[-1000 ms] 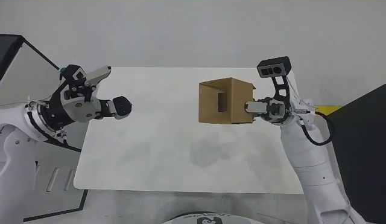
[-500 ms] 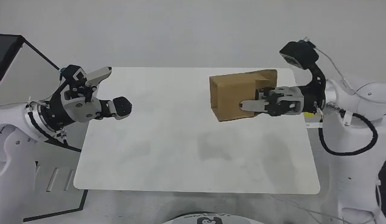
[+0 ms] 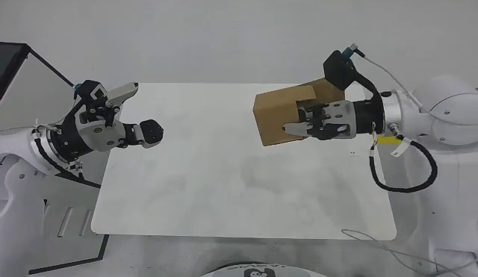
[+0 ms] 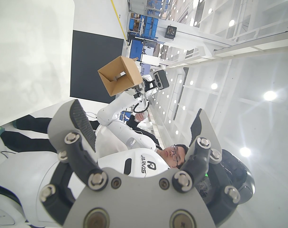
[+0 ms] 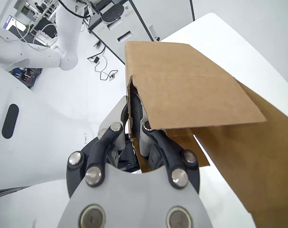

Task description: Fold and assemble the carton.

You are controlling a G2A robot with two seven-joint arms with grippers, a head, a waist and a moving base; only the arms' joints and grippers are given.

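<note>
One carton (image 5: 182, 91), right gripper (image 5: 130, 112) clamped on wall

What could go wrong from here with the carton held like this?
1. The right gripper pinches only one thin wall edge of the brown cardboard carton, held clear of the white table; it may pivot, tear or slip.
2. The left gripper is open and far off, so nothing would catch it.

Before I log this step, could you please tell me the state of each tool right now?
Left tool: open, empty.
Right tool: shut on the box.
</note>
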